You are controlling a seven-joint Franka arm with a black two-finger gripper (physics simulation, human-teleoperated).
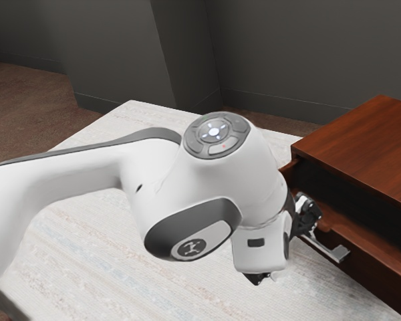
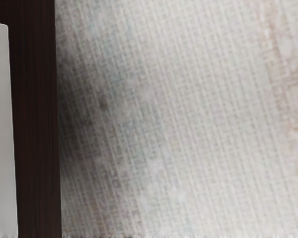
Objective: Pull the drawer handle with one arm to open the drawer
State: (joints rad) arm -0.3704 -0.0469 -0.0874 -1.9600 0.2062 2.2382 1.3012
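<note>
A: Where is the drawer point(image 1: 374, 257)?

B: At the exterior view's right, in a red-brown wooden cabinet point(image 1: 367, 144). Its front seems to sit a little out from the body, with a dark gap under the cabinet's top.

A: And the handle point(image 1: 335, 253)?

B: It is a grey metal bar on the drawer's front, standing off the wood. One end pokes out to the right of the gripper point(image 1: 309, 215).

A: Is the gripper on it?

B: The black gripper is right at the handle, against the drawer's front. Whether it is open or closed I cannot tell, because the white wrist housing covers most of it.

A: What blocks the view?

B: The arm point(image 1: 187, 194) itself. Its big white and grey joint fills the middle of the exterior view and hides the left part of the drawer.

A: What lies around?

B: The cabinet stands on a pale, woven-looking worktop point(image 1: 87, 267). Beyond it there is brown floor point(image 1: 27, 100) and grey walls point(image 1: 307, 47).

A: And from the wrist?

B: There is a band of dark wood point(image 2: 35, 124) with a pale strip point(image 2: 0, 129) beside it, which I cannot identify. The worktop point(image 2: 188, 124) lies on the band's other side.
</note>
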